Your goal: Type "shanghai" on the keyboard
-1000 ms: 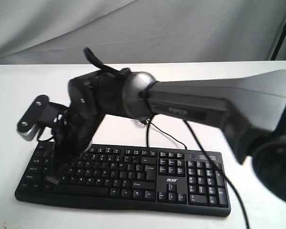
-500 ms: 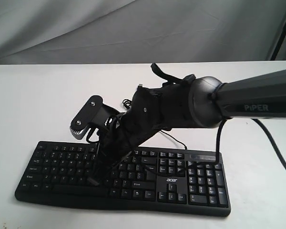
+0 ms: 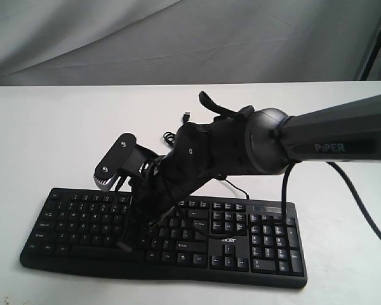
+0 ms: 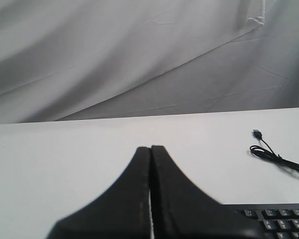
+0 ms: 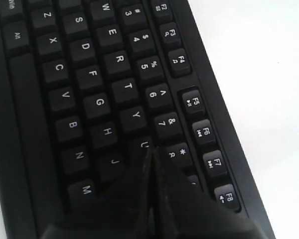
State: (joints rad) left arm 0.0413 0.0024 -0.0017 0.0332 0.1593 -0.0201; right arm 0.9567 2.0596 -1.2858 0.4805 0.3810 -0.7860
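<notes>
Right gripper point(image 5: 150, 155), jaws pressed together, points tip-down over the H, J and U keys of the keyboard point(image 3: 241, 244). We cannot tell which letters of "shanghai" are typed, nor whether a key is pressed. Left gripper point(image 4: 150, 149), likewise closed, hangs clear. The keyboard, black with white lettering, lies flat on the white table point(image 3: 44, 127), its cable point(image 4: 263, 152) coiled behind.
</notes>
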